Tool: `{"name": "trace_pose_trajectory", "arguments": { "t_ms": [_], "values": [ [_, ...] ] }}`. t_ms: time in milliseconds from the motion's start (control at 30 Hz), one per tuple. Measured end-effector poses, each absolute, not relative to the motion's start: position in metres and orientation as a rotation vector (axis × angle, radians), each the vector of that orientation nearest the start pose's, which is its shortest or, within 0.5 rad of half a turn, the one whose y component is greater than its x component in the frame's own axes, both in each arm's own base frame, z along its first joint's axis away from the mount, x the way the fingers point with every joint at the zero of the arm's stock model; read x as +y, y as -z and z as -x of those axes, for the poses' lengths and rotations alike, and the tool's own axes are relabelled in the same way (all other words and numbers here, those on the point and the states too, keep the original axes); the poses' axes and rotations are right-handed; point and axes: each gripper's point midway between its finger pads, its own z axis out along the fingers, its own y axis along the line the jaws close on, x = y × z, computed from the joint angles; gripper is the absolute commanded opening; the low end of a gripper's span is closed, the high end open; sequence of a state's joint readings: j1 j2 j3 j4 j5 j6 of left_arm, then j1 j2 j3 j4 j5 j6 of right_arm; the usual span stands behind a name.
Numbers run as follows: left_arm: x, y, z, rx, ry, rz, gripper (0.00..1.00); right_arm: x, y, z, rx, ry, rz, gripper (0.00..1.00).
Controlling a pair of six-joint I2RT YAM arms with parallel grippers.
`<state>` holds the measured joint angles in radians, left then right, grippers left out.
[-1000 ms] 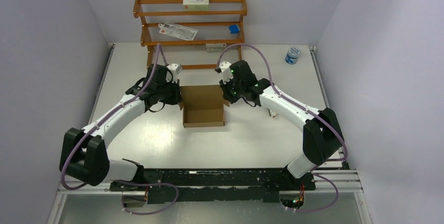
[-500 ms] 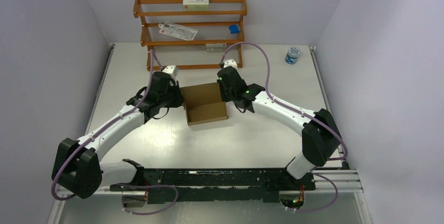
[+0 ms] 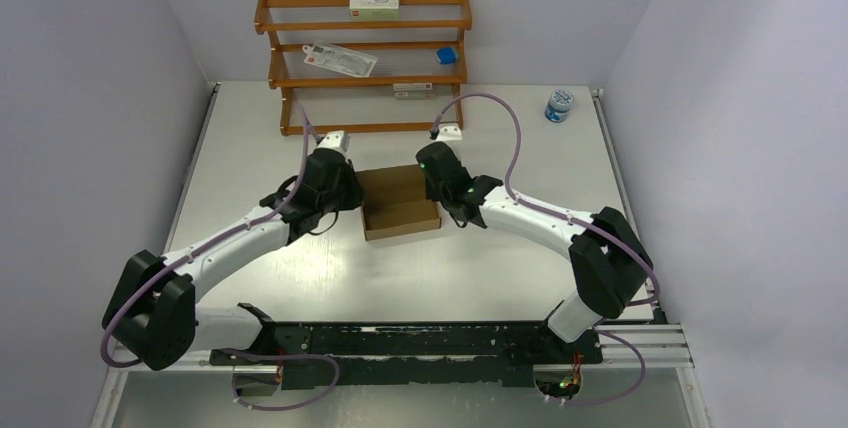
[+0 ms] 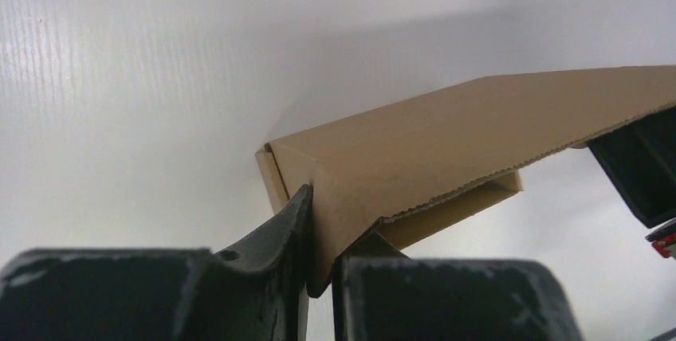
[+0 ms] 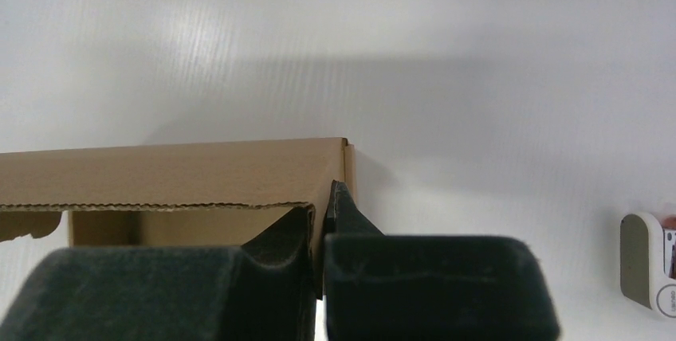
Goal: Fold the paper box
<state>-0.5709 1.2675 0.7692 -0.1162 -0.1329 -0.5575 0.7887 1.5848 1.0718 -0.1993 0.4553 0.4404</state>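
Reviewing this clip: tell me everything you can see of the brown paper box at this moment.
The paper box is plain, unmarked brown corrugated cardboard, partly folded into a shallow open tray with raised walls and a lid panel extending from its far side. It is near the middle of the table. The left end effector is shut on the lid's left side flap and the right end effector on the lid's right side flap. Whether its base touches the table cannot be told.

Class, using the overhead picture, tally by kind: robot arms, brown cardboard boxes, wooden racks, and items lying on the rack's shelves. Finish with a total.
Robot arms: 2
Brown cardboard box: 1
Wooden rack: 1
Items on the rack: 4
Total: 8
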Motion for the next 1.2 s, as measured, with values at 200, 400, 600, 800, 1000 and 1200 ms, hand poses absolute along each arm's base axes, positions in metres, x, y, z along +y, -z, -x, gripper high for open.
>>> {"name": "trace_pose_trajectory", "arguments": {
  "t_ms": [200,400,600,800,1000,1200],
  "values": [
    [-0.207,-0.124,-0.309,2.204,0.477,0.099,0.19,0.252,-0.116,-0.341,2.168,-0.134,0.114,0.0],
    [-0.204,-0.114,-0.305,2.19,0.478,0.148,0.26,0.251,-0.108,-0.331,2.159,-0.139,0.107,0.03],
    [-0.203,-0.111,-0.295,2.178,0.499,0.153,0.34,0.248,-0.106,-0.317,2.148,-0.159,0.121,0.23],
    [-0.198,-0.116,-0.285,2.152,0.522,0.149,0.46,0.245,-0.122,-0.309,2.117,-0.209,0.115,0.4],
    [-0.196,-0.127,-0.278,2.116,0.555,0.139,0.62,0.246,-0.148,-0.301,2.073,-0.302,0.107,0.5],
    [-0.189,-0.147,-0.261,2.082,0.607,0.125,0.73,0.241,-0.169,-0.284,2.043,-0.399,0.124,0.57]
  ]
}}
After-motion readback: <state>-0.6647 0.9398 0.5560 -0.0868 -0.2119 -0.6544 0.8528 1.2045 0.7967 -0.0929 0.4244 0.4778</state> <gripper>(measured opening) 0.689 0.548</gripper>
